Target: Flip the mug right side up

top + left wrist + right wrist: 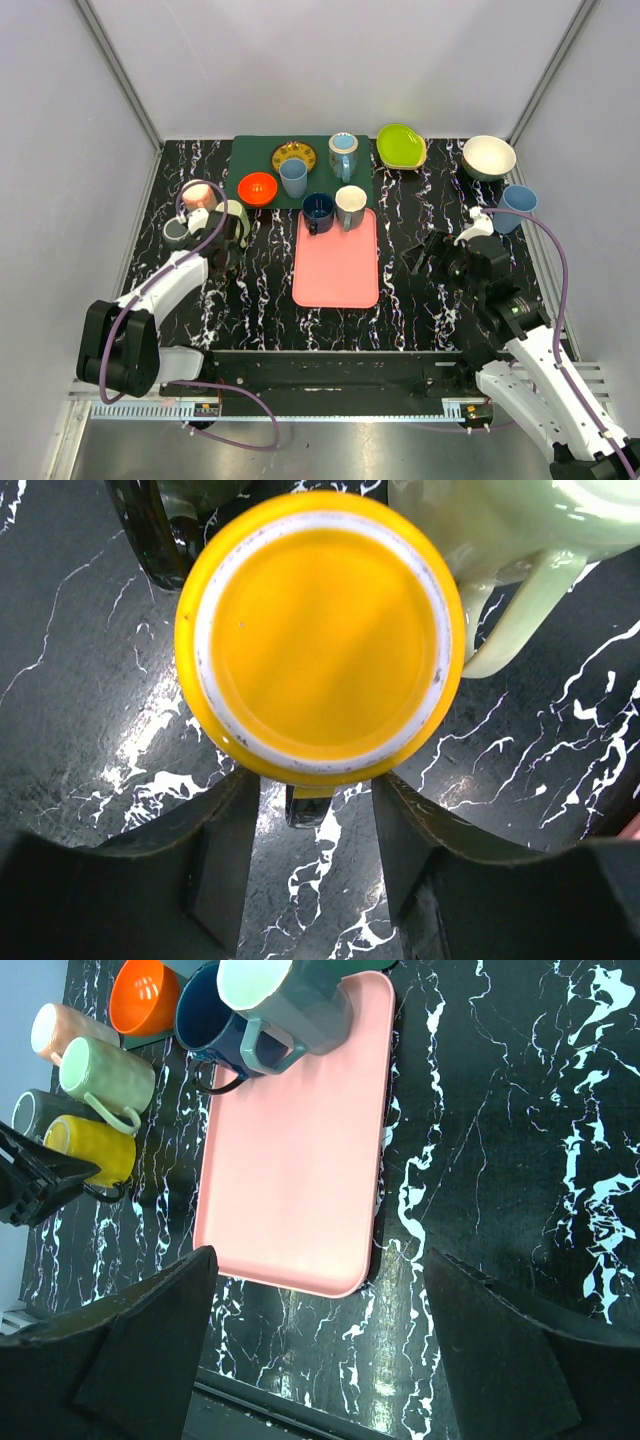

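Nearest, the right end effector (318, 1258) hangs over the bench (500, 1160) beside the pink tray (300, 1140), fingers spread wide. Left, the left end effector (312, 798) stands apart, straddling the handle of the yellow mug (320, 645), which sits base-up. A pale green mug (500, 530) is just beyond.

Top external: from high behind the near edge, looking down over the whole marbled black table (260, 300). Left wrist: very close, straight down on the yellow mug (320, 645). Right wrist: farther back, angled across the pink tray (295, 1150), sharing that mug and the pale green mug (105, 1078) with the left wrist view.
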Motion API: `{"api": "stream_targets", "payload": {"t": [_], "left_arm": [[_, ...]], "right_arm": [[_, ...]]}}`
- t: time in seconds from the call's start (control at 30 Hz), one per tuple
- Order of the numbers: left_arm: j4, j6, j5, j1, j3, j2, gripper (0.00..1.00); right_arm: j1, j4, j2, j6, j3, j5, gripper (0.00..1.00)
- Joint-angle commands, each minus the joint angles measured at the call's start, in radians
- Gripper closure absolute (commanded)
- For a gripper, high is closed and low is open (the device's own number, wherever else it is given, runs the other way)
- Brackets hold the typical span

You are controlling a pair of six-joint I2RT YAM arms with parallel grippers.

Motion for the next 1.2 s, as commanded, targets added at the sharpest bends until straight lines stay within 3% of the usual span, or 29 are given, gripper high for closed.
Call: {"api": "stream_targets", "payload": {"t": [0.0, 0.17, 0.27, 0.4, 0.5, 0.7, 0.9, 1.03, 1.17], "left_arm": [[0.054, 0.011, 0.009, 0.024, 0.041, 0.016, 0.49], [0.073, 0.011, 0.018, 0.047, 0.038, 0.023, 0.55], [0.071, 0.014, 0.022, 0.056, 0.039, 0.027, 0.63], [0.073, 0.017, 0.032, 0.059, 0.035, 0.022, 0.81], [0.076, 0.017, 0.041, 0.059, 0.029, 0.008, 1.0], [0.057, 0.013, 0.137, 0.038, 0.024, -0.079, 1.0], [-0.036, -0.035, 0.139, -0.166, 0.068, -0.289, 1.0], [-0.032, -0.059, 0.168, -0.298, 0.081, -0.418, 1.0], [-0.016, -0.081, 0.193, -0.353, 0.081, -0.524, 1.0]], "right_arm": [[0.004, 0.047, -0.002, -0.009, -0.001, -0.012, 0.11], [0.004, 0.04, -0.011, -0.007, -0.006, -0.008, 0.11], [0.004, 0.04, -0.014, -0.009, -0.01, -0.008, 0.11], [0.004, 0.04, -0.016, -0.007, -0.01, -0.008, 0.11], [0.004, 0.037, -0.019, -0.007, -0.01, -0.006, 0.11], [0.004, 0.04, -0.018, -0.001, -0.012, -0.047, 0.12], [0.004, 0.07, -0.001, 0.014, -0.032, -0.165, 0.13], [0.004, 0.177, 0.027, 0.084, -0.058, -0.373, 0.14], [0.004, 0.33, 0.033, 0.203, -0.082, -0.533, 0.14]]}}
